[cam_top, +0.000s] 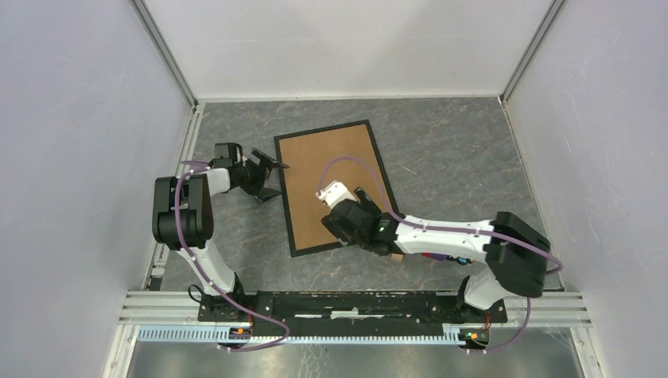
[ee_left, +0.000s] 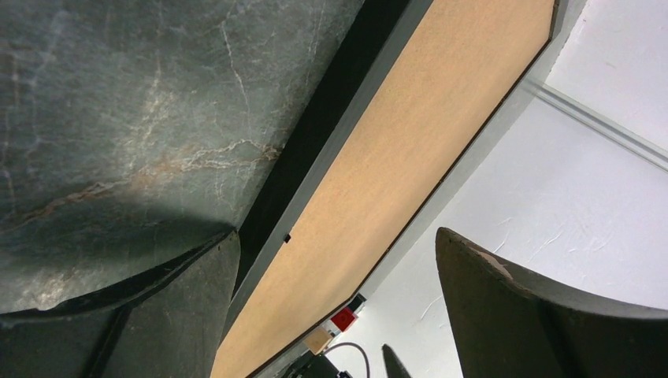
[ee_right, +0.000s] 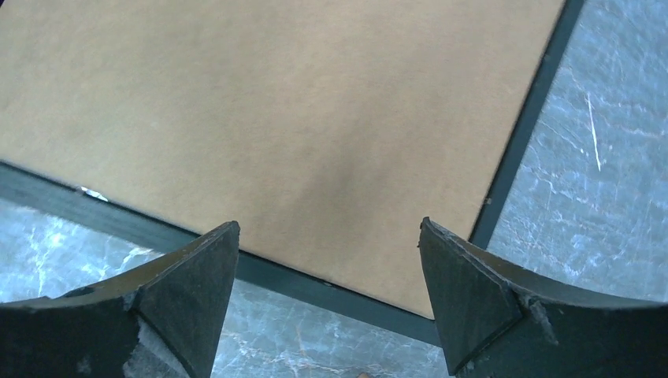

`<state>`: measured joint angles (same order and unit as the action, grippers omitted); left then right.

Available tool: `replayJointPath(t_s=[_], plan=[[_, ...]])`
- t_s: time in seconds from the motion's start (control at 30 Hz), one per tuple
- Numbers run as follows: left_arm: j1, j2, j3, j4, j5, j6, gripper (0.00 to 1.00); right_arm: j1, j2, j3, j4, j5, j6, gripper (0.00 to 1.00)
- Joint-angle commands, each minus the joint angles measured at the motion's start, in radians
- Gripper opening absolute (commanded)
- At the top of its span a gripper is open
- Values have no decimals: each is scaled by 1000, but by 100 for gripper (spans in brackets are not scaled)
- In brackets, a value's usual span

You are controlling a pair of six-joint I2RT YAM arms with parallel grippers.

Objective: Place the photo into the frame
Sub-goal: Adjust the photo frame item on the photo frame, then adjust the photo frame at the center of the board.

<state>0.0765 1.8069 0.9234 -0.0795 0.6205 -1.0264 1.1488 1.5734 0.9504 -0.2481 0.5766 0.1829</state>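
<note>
Left gripper (ee_left: 337, 232), right gripper (ee_right: 328, 228): jaws wide apart

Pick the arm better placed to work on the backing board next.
Right, probably: the right gripper hangs open over the board inside the frame; the left gripper sits open beside the frame's edge.

Nothing readable from here, no words, numbers or logos. A small red tag (ee_left: 344, 319) past the brown board's (ee_left: 410, 142) far end is too blurred.

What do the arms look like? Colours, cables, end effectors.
Left arm and right arm: black joint housings, white links, purple cable along each. Green light near right wrist. Left end effector and right end effector: black curved wedge fingers.
</note>
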Motion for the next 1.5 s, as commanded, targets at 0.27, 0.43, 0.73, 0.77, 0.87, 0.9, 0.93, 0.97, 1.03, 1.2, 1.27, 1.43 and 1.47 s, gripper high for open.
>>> replayJointPath(t_s=[0.27, 0.43, 0.73, 0.77, 0.87, 0.9, 0.93, 0.97, 1.03, 1.2, 1.27, 1.43, 1.47], plan=[[12, -153, 81, -141, -121, 164, 100, -388, -227, -241, 227, -317, 175, 89], [-47, -268, 113, -190, -213, 259, 100, -535, -271, -290, 241, -408, 167, 89], [-312, -280, 208, -272, -236, 415, 100, -772, -214, -334, 366, -681, 170, 76], [-341, -272, 214, -277, -232, 424, 100, -791, -204, -340, 377, -710, 177, 72], [-433, -241, 248, -320, -232, 463, 100, -826, -174, -374, 429, -770, 202, 66], [-466, -229, 265, -341, -238, 478, 100, -827, -167, -384, 440, -774, 210, 64], [-490, -220, 279, -358, -246, 496, 100, -827, -156, -395, 449, -780, 214, 62], [-517, -213, 292, -377, -260, 511, 100, -828, -146, -405, 467, -797, 222, 60], [-560, -208, 311, -403, -294, 541, 100, -827, -125, -432, 500, -828, 240, 56], [-617, -209, 332, -429, -364, 575, 100, -825, -117, -512, 566, -875, 282, 46], [-624, -199, 337, -425, -357, 548, 100, -823, -129, -557, 598, -900, 301, 44], [-648, -194, 272, -288, -294, 388, 100, -797, -155, -646, 698, -980, 362, 43], [-657, -194, 252, -254, -296, 360, 100, -790, -161, -654, 702, -984, 369, 43]])
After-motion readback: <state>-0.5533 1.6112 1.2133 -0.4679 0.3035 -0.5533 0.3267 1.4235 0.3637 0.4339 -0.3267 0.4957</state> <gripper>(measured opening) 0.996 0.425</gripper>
